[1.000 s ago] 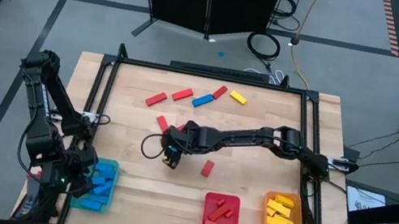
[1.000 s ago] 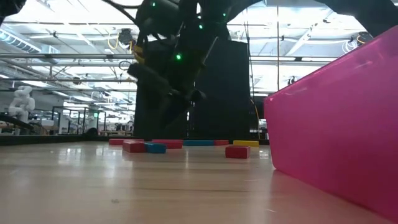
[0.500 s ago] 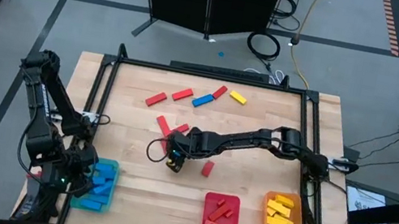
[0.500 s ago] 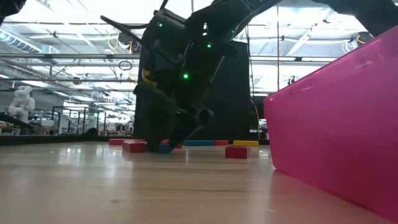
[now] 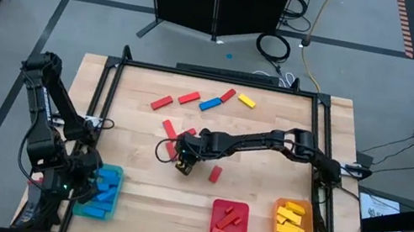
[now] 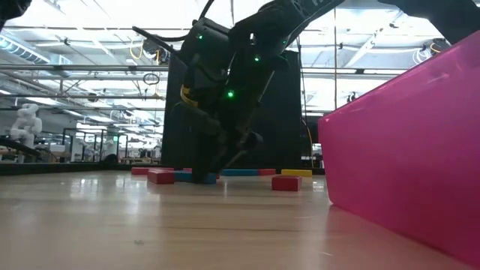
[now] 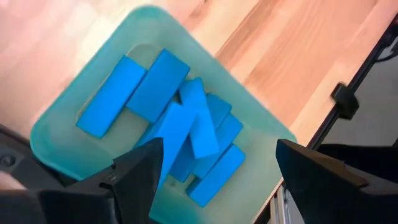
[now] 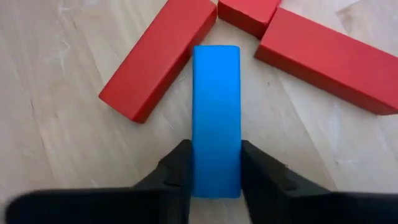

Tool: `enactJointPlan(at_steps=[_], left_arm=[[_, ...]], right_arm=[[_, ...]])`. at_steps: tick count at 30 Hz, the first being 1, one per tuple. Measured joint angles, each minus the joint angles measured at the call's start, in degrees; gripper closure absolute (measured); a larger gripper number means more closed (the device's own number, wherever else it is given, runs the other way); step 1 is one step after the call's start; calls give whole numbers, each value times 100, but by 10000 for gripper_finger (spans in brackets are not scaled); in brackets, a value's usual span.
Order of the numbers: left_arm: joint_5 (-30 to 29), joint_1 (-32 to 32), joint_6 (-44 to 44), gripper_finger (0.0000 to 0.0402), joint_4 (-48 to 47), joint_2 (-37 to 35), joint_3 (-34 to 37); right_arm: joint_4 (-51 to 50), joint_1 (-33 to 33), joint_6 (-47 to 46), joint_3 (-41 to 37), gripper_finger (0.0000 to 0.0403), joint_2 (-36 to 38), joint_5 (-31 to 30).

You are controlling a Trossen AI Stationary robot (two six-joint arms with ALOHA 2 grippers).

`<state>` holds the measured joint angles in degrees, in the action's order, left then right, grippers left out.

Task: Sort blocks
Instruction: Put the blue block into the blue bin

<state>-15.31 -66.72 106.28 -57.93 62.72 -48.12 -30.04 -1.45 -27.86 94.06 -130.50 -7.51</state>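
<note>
A blue block [image 8: 216, 106] lies flat on the wooden table between red blocks [image 8: 158, 59] [image 8: 329, 59]. My right gripper [image 8: 216, 180] [image 5: 184, 163] is at the table's middle, slanting down and shut on this blue block. My left gripper [image 7: 221, 165] [image 5: 88, 185] hangs open over the teal tray [image 7: 68, 106] at the near left. Several blue blocks [image 7: 186, 124] lie piled in that tray. My right gripper pinches the blue block's two long sides [image 8: 216, 168] between its two fingers [image 8: 177, 171], at the end nearest the gripper. The fingers come slanting down from above and lie across the block. The block lies flat on the table.
A lone red block [image 5: 215, 174] lies just right of the right gripper. Red, blue and yellow blocks [image 5: 210, 104] are scattered toward the far edge. A red tray [image 5: 228, 229] and an orange tray [image 5: 294, 229] stand at the near edge. The red tray's wall [image 6: 405, 150] fills the low view's right.
My right gripper has come down onto the table and gone a little toward the right edge. Its fingers have closed onto the blue block. The block has stayed flat on the table.
</note>
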Motion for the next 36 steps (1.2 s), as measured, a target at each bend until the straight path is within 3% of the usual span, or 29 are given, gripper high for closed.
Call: enactJointPlan(at_steps=[6,10,17,22,24,34,36], left_arm=[[-704,82,8,85,82,0,0],[-1574,261,4,85,218,0,0],[-4349,501,-55,85,498,0,-2],[-6705,704,-42,85,743,-2,-4],[-7379,792,-56,85,895,-3,-7],[-7389,1145,-248,84,2050,-70,-20],[-6498,1225,58,84,2349,-130,-20]], right_arm=[[-10,8,152,-25,324,169,148],[-103,-2,157,-74,324,488,227],[445,-13,284,-39,324,1527,194],[1550,-76,428,-28,324,2288,192],[1977,-116,529,-17,324,2501,190],[3295,-222,629,-21,324,2787,740],[3249,-242,623,-24,324,2782,756]])
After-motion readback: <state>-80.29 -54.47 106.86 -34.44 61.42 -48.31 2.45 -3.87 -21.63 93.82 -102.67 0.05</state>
